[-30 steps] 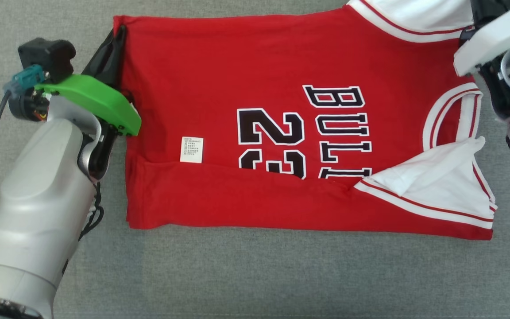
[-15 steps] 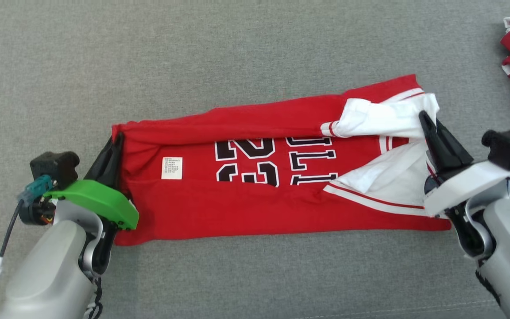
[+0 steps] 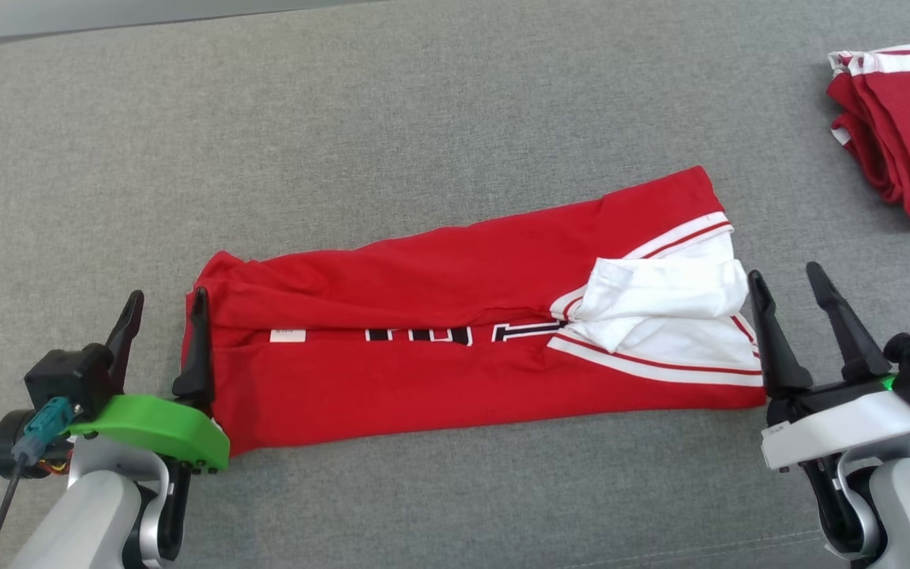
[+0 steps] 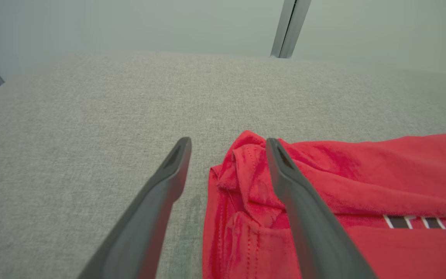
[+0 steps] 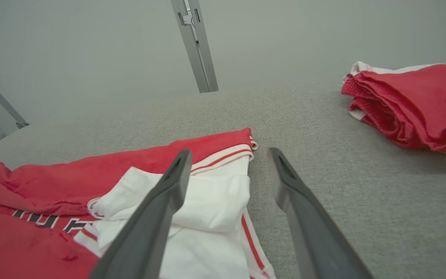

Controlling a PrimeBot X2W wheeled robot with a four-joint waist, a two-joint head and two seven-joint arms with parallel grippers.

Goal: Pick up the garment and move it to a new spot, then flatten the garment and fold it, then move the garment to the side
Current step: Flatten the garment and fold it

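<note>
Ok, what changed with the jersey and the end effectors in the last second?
The far long edge of the jersey was folded toward the robot, hiding most of the lettering. Then the left end effector and right end effector, shut on its ends before, let go and stand open. The near fold stayed.

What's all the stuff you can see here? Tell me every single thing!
Jersey: one, red with white trim and dark lettering, folded into a long strip, middle of the surface.
Clothes pile: one, red with white edges, far corner on the robot's right.
Surface: one, grey fabric, under everything.
Metal bars: several, silver-grey, beyond the surface's far edge.
Left claw: one, dark fingers, open, at the jersey's left end.
Right claw: one, dark fingers, open, at the jersey's right end.
</note>
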